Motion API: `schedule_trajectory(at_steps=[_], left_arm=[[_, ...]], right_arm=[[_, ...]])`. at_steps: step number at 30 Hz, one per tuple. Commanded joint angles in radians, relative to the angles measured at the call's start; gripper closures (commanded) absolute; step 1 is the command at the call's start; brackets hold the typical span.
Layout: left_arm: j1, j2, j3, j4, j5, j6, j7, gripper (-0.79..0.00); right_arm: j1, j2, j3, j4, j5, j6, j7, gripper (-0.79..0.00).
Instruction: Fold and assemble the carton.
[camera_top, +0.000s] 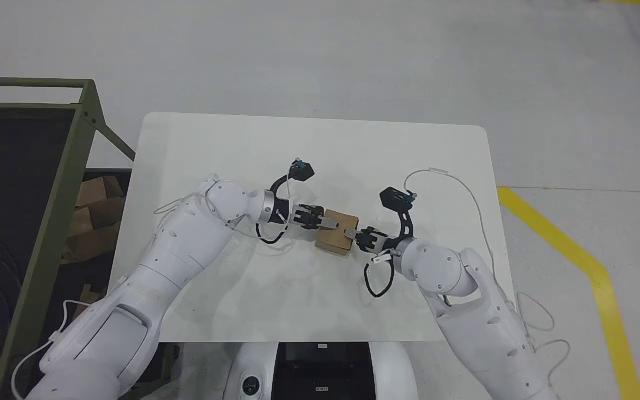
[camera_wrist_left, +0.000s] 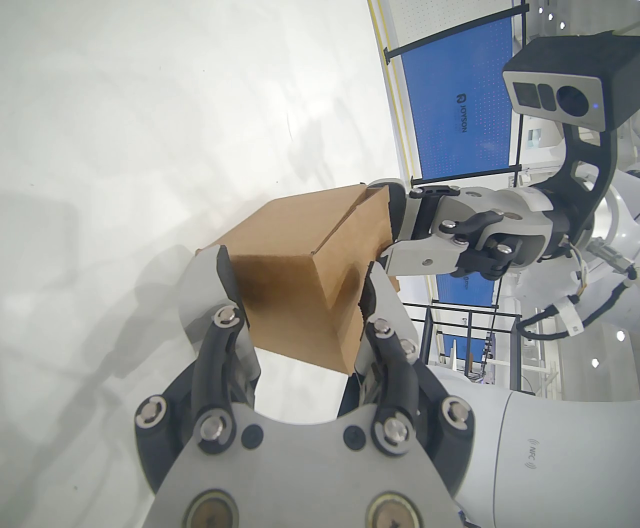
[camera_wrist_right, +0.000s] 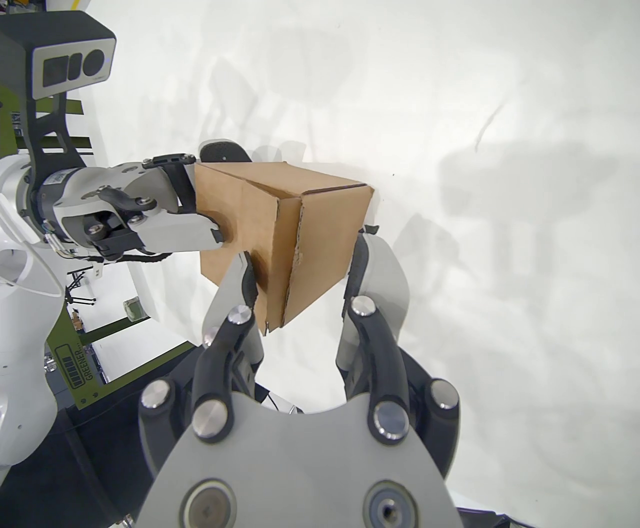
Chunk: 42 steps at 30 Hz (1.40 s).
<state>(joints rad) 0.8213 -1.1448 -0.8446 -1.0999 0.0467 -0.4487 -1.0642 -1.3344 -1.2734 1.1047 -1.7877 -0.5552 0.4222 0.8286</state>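
Carton (camera_top: 335, 243): over the white surface (camera_top: 200, 150), between both tools.
Left tool (camera_wrist_left: 297, 280): clamped on one Carton end.
Right tool (camera_wrist_right: 302, 265): clamped on the opposite end.
Around: green frame (camera_top: 60, 130) holding cardboard, well left of the Carton.

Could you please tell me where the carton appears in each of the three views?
Top view: carton mid-table, between left gripper and right gripper.
Left wrist view: carton in the left gripper's grip.
Right wrist view: carton in the right gripper's grip.
Shared landmark: white table.
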Motion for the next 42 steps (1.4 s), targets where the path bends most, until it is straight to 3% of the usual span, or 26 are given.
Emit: schedule_trajectory(at_steps=[1, 15, 34, 42], left_arm=[[0.001, 0.0, -0.001, 0.0, -0.001, 0.002, 0.0, -0.486], [0.007, 0.002, -0.004, -0.004, 0.001, 0.001, 0.001, -0.499], [0.012, 0.003, -0.008, -0.012, 0.006, 0.006, 0.002, -0.502], [0.012, 0.003, -0.008, -0.013, 0.005, 0.003, 0.001, -0.511]], right_arm=[[0.0, 0.001, 0.003, 0.007, 0.006, -0.003, -0.005, -0.323], [-0.05, 0.019, 0.073, 0.018, 0.091, -0.219, -0.026, -0.345], [-0.009, 0.025, 0.045, 0.086, 0.07, -0.199, -0.005, -0.332], [-0.025, 0.031, 0.06, 0.049, 0.059, -0.195, -0.031, -0.326]])
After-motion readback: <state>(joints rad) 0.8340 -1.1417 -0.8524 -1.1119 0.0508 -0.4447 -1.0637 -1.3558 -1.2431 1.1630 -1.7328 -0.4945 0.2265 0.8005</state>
